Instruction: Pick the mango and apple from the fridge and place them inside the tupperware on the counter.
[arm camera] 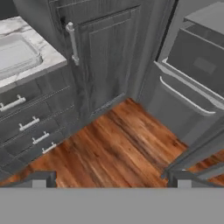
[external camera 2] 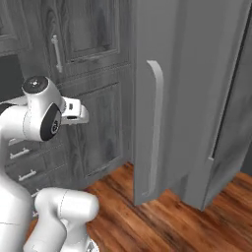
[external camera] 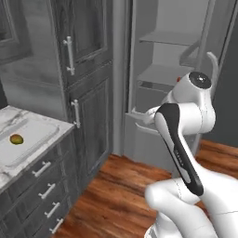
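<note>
Mango's in, apple's next

The mango sits in the tupperware at the tabletop edge nearest the cabinets, and the hand hangs spread wide and empty over the wood floor. A speck of red on a fridge shelf is probably the apple. I'd swing in level, straddle it, then squeeze.
</note>
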{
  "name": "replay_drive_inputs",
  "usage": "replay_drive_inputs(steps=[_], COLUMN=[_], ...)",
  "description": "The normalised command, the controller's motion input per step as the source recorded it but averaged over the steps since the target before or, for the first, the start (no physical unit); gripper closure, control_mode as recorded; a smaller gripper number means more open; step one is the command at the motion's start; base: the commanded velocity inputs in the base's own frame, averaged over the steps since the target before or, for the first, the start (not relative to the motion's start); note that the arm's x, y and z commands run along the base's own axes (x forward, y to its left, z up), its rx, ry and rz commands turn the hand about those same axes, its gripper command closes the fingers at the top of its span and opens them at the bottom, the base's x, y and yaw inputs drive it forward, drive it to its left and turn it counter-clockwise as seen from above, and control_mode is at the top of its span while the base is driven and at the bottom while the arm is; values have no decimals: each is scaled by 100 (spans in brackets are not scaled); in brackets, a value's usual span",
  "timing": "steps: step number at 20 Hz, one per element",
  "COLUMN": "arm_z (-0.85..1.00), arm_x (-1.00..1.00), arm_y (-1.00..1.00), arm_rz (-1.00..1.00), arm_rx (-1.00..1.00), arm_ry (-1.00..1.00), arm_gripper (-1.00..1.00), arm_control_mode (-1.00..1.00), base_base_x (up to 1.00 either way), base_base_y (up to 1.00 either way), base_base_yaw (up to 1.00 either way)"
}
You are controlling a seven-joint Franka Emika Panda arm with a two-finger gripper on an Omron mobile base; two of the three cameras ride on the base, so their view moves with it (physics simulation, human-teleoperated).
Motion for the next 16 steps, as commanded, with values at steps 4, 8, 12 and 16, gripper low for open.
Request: replay_drive_inputs(steps=[4,8,12,16], arm_z=[0,0,0,0], arm_x=[0,0,0,0], arm_y=[0,0,0,0], arm_rz=[0,0,0,0], arm_rx=[0,0,0,0], arm_ry=[0,0,0,0], arm_gripper=[-100,-100,-100,-100], arm_control_mode=[100,100,100,100], base_base_x=[7,1,0,1], base_base_y=[59,80,94,95], base_base_yaw=[-58,-53,-47,-41])
